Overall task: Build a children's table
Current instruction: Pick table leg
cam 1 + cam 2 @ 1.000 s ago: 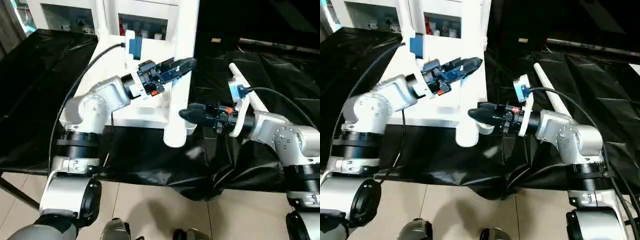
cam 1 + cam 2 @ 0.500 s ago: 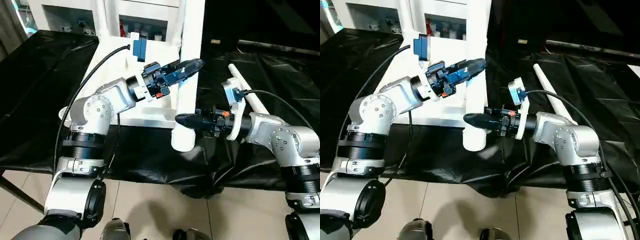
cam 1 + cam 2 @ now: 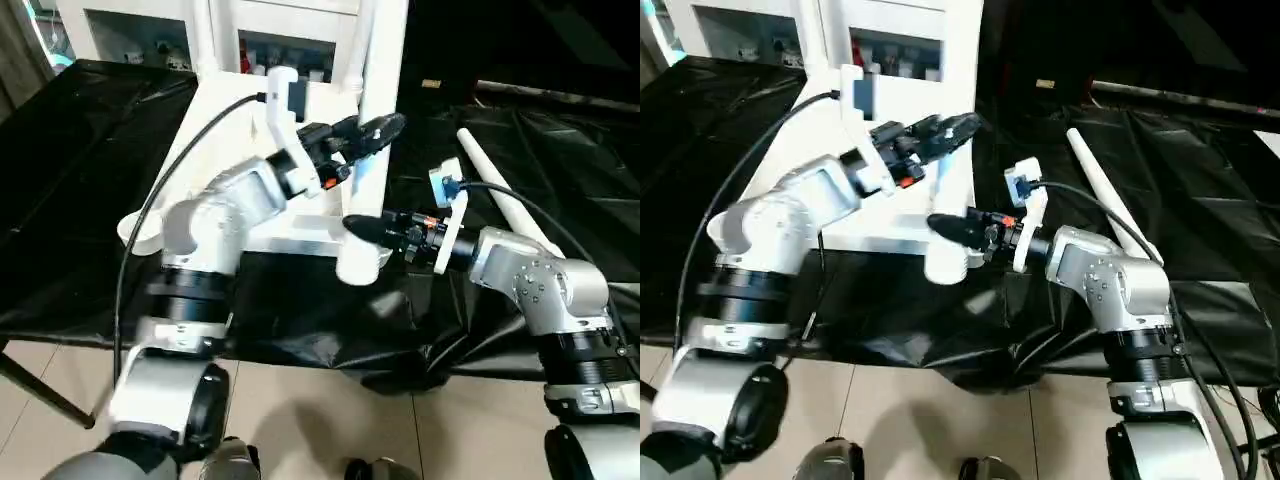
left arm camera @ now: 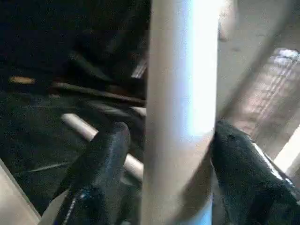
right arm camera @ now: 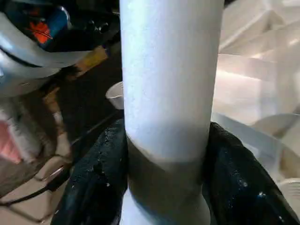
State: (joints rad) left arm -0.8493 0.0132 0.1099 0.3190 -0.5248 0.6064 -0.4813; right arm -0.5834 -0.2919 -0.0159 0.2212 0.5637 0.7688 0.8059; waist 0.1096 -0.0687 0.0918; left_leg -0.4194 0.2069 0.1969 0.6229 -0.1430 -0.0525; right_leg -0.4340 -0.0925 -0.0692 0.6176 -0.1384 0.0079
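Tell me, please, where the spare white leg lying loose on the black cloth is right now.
In the left eye view the spare leg lies slanted on the black cloth on the robot's right, behind the right forearm, apart from the tabletop.

The tabletop (image 3: 290,225) lies on the work table (image 3: 80,200) in the upper middle of the head view. At its near right corner a leg (image 3: 375,150) stands upright. The left gripper (image 3: 365,135) sits at the leg's middle, the right gripper (image 3: 362,228) lower, near its base. A loose leg (image 3: 505,200) lies to the right, well apart, behind the right arm.
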